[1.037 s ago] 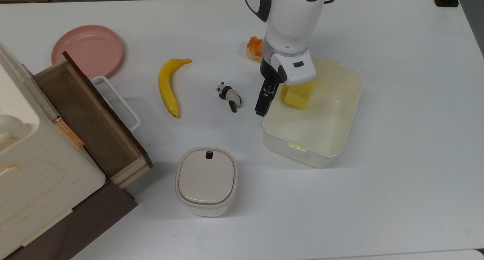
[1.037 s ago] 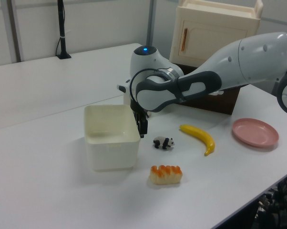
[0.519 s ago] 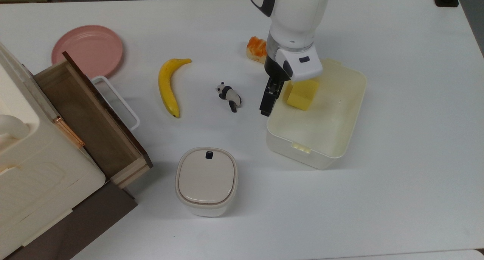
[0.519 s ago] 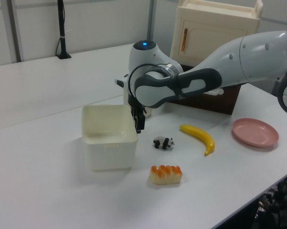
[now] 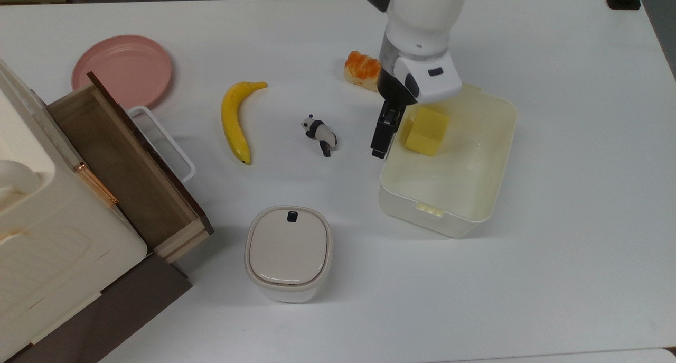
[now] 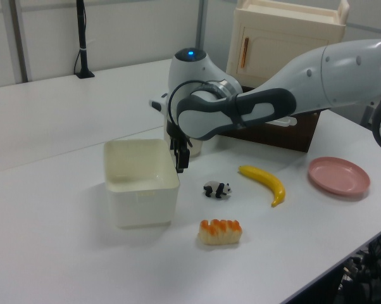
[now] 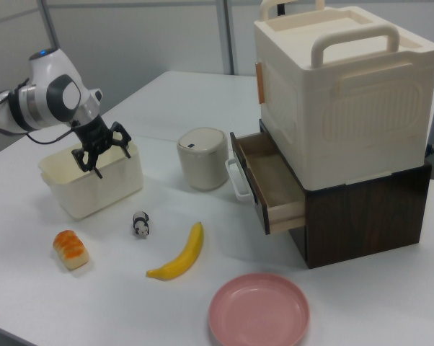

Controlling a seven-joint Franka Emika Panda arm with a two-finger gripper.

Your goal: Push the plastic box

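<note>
The plastic box (image 5: 412, 210) is a cream-white open tub on the white table, right of centre in the top view; I also see the plastic box (image 6: 143, 202) in the left view and the plastic box (image 7: 94, 194) in the right view. A yellow block (image 5: 426, 132) lies inside it near the far left corner. My gripper (image 5: 379, 149) points down, its dark fingers spread apart, and stands against the outside of the tub's long wall on the top view's left. In the left view the gripper (image 6: 181, 166) sits at the tub's right rim. It holds nothing.
A toy panda (image 5: 320, 134) lies just left of the gripper in the top view, with a banana (image 5: 234, 121) further left and a bread piece (image 5: 362, 70) behind. A lidded white container (image 5: 288, 252) stands in front. A pink plate (image 5: 122, 70) and a cabinet with an open drawer (image 5: 121, 162) stand at the left.
The gripper has moved toward the top view's right, and the plastic box, with the yellow block in it, has slid the same way and turned slightly.
</note>
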